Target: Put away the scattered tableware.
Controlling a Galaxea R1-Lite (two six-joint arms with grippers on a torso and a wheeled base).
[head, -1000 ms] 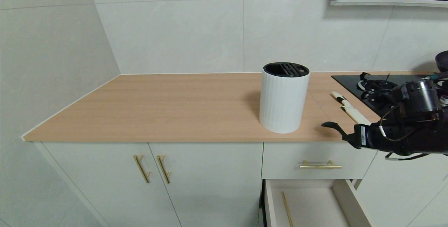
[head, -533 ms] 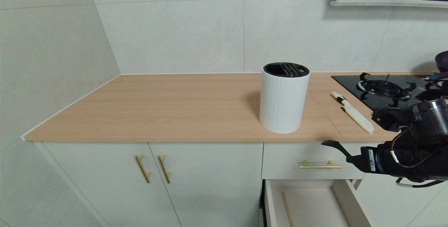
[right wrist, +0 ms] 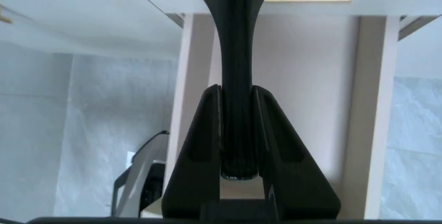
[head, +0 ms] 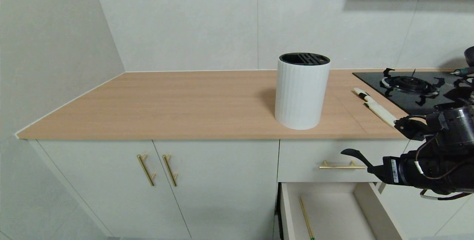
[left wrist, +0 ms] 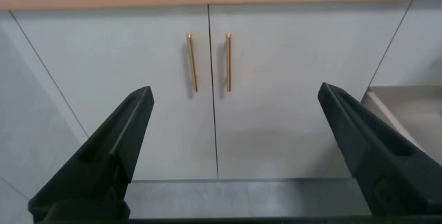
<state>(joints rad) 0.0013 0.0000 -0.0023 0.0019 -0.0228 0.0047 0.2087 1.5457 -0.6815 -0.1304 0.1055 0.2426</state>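
Stowage of one piece of tableware is the step in hand. The right end effector is clamped on a black utensil and hangs in front of the table, below its edge and above the open drawer. In the right wrist view the two fingers press on either side of the utensil's slim, matt black shaft, which runs out past the fingertips to a rounded, slightly broader end. Its kind cannot be told for certain, though it may be a spoon or ladle seen edge-on. The drawer interior is pale and shallow, and a thin stick, probably a chopstick, lies lengthwise near its left wall. The next move, as judged, calls for lowering the utensil until it sits inside the drawer walls with its long axis along the drawer, then parting the fingers. The overhanging end should clear the drawer front above. A pale-bladed knife lies flat on the table, near the white holder and apart from it, and is yet to be put away. The left end effector has its fingers spread wide apart, holds nothing, and faces the cabinet doors.
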